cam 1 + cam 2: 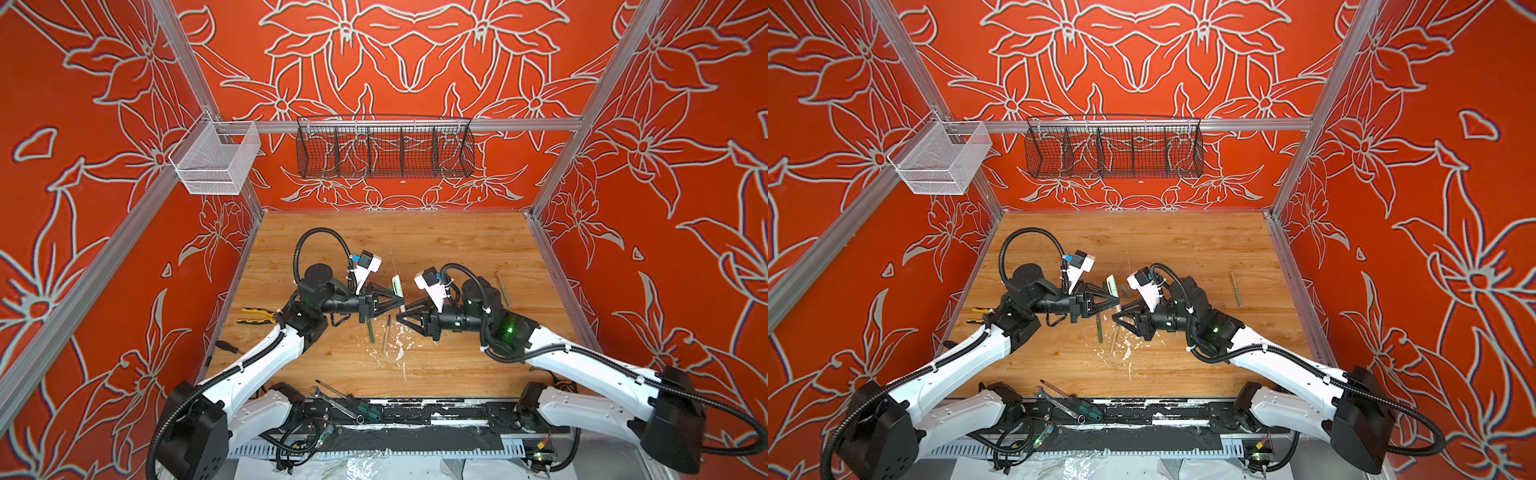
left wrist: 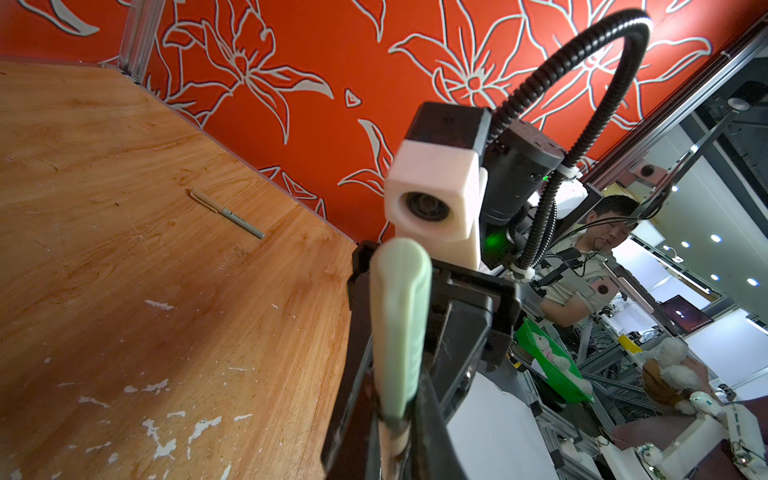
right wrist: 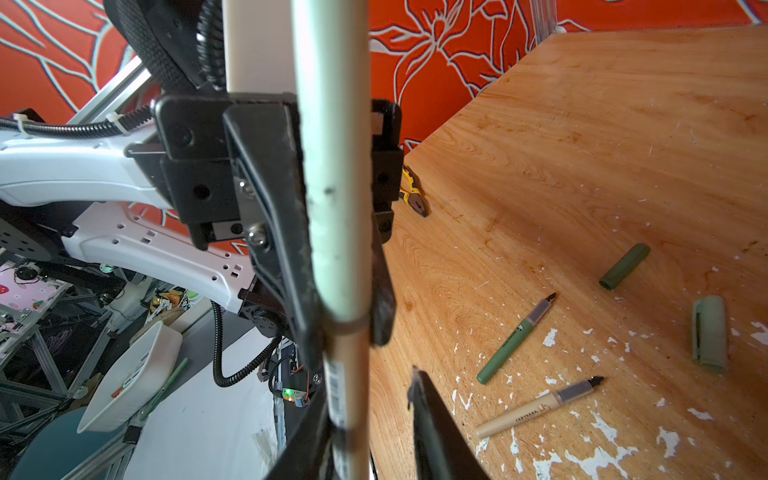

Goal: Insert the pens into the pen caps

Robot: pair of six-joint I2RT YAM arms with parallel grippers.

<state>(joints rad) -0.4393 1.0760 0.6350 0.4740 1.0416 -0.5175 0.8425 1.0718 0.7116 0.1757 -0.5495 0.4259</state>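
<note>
My left gripper (image 1: 401,301) (image 1: 1117,301) is shut on a pale green pen cap (image 1: 397,284) (image 2: 399,328) (image 3: 336,208) that stands upright above the table's middle. A beige pen (image 3: 347,395) sits in the cap's lower end. My right gripper (image 1: 401,313) (image 3: 370,395) faces the left one, open around that pen's barrel. The barrel leans on one finger and a gap shows to the other. On the table below lie a green pen (image 1: 370,332) (image 3: 515,338) and a beige pen (image 1: 386,334) (image 3: 536,409), both uncapped. A dark green cap (image 3: 623,266) and a pale green cap (image 3: 708,328) lie loose nearby.
A capped pen (image 1: 503,289) (image 2: 226,212) lies at the right. Yellow-black pliers (image 1: 255,316) and a screwdriver (image 1: 226,346) lie at the left edge, and a wrench (image 1: 332,401) at the front. White paint flecks (image 1: 399,345) mark the wood. Wire baskets (image 1: 384,147) hang on the back rail.
</note>
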